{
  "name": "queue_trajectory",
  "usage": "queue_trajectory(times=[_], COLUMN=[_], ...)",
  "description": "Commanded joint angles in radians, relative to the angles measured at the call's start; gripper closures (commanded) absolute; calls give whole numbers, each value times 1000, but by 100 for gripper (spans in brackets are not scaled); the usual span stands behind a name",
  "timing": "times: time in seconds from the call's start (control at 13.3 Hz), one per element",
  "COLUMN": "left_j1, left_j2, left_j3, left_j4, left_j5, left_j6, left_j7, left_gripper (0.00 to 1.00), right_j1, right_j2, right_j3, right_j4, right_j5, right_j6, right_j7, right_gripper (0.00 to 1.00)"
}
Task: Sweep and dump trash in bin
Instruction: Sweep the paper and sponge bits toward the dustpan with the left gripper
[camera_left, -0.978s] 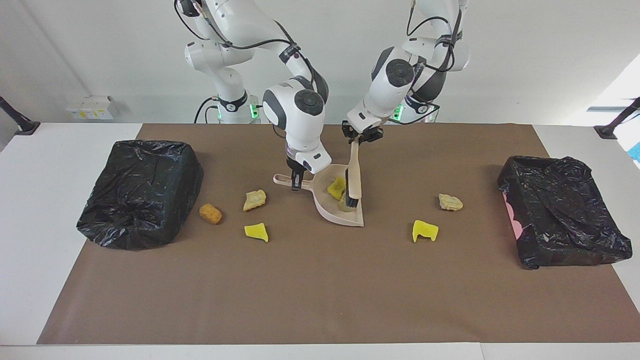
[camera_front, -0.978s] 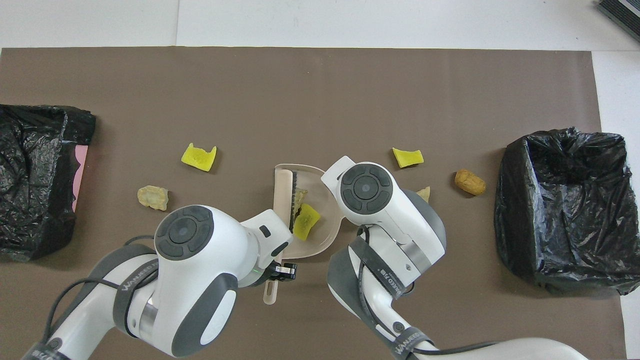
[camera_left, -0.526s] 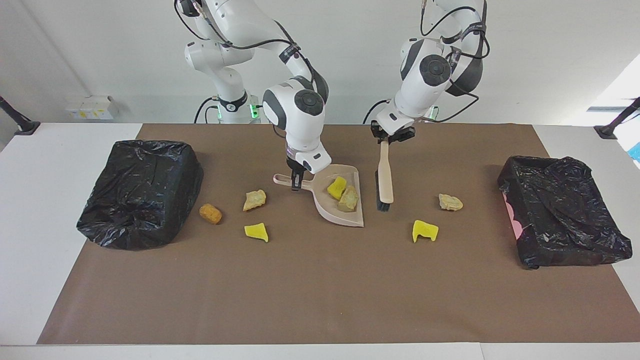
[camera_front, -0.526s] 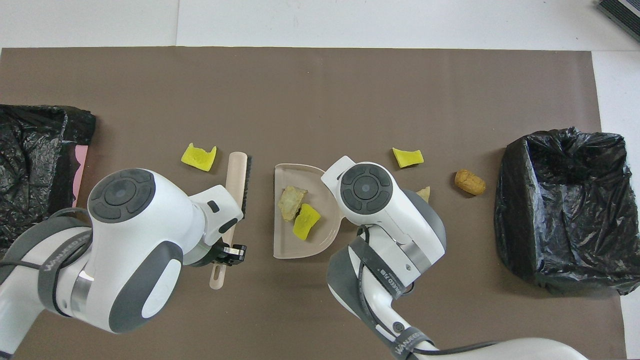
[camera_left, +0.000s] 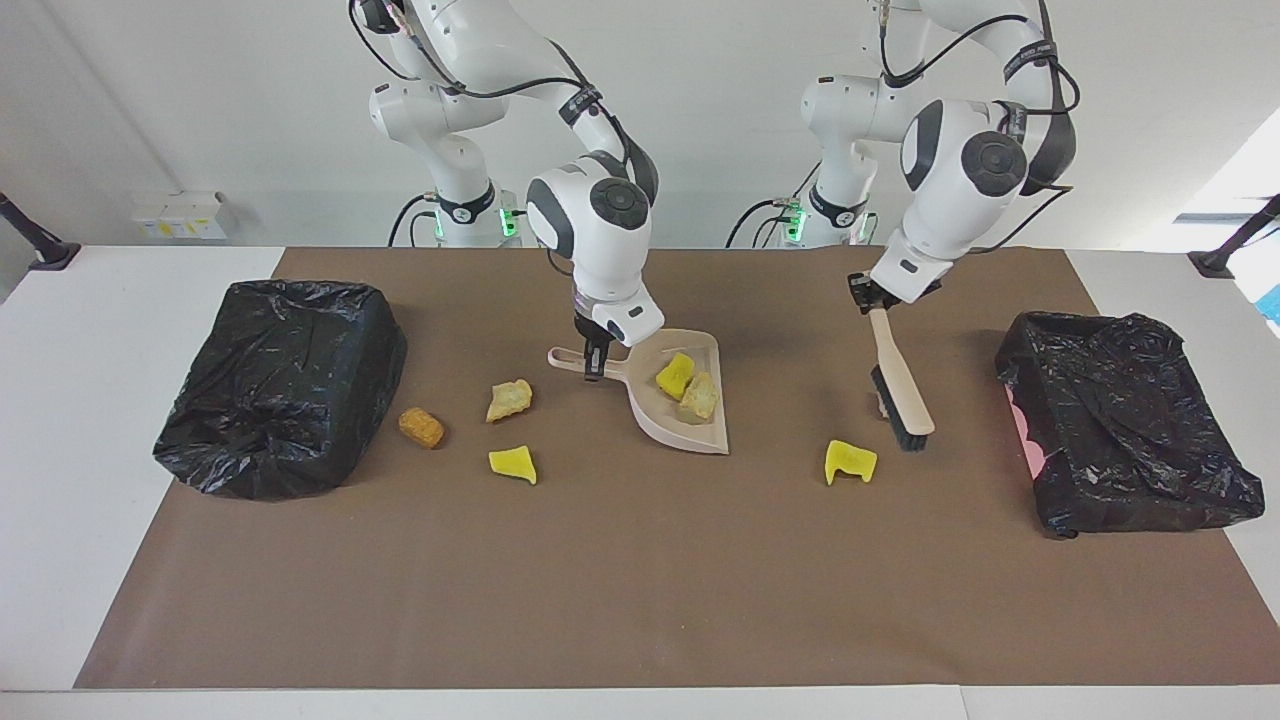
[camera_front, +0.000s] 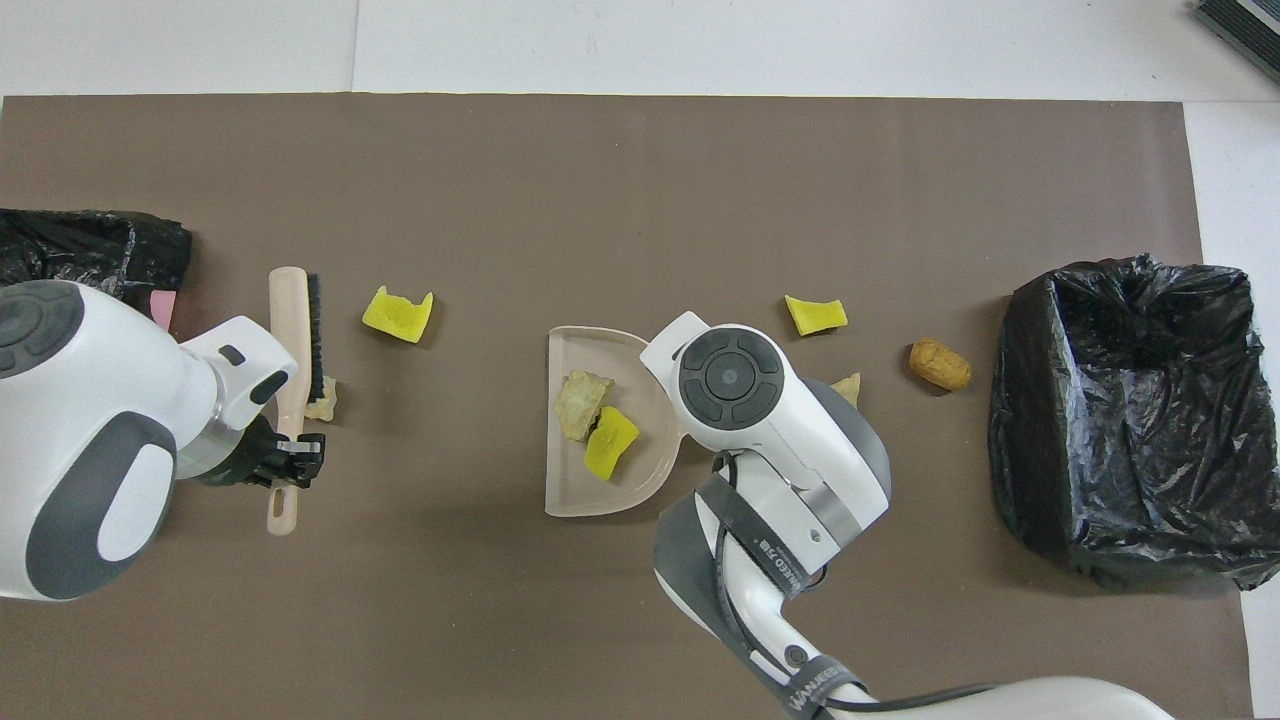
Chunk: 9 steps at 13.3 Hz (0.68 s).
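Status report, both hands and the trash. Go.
Left hand shut on brush, beside tan chunk. Right hand shut on dustpan; two chunks aboard. Nothing in the way.

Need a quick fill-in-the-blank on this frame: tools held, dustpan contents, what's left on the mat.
1. The right gripper is shut on the handle of the beige plastic ____.
2. The left gripper holds the beige ____ with black bristles.
3. In the dustpan lie ____ trash chunks: one yellow sponge bit, one tan bread-like lump.
4. The orange-brown lump lies beside the black-bagged bin at the ____ arm's end.

Missing words: dustpan; brush; two; right
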Motion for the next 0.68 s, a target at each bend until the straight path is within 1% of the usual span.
queue_trajectory(times=[0.0, 0.15, 0.3, 0.38, 0.6], left_j1=[48, 70, 70, 58, -40], left_j2=[-8, -6, -17, -17, -3], left_j3=[5, 5, 3, -3, -15], left_j4=[-68, -116, -189, -199, -223], left_j5=[62, 82, 84, 84, 79], left_j6=[7, 45, 100, 111, 172], left_j7=[-7, -8, -36, -62, -122], left_gripper=[100, 100, 100, 100, 100], right_j1=[-3, -2, -2, -2, 0], right_j2=[4, 4, 2, 2, 2], right_j3=[5, 5, 5, 5, 5], right_j4=[6, 6, 6, 4, 4], right_j5=[18, 18, 17, 17, 18], right_j6=[14, 14, 14, 14, 14], right_j7=[26, 26, 26, 26, 26], right_gripper=[100, 100, 100, 100, 100])
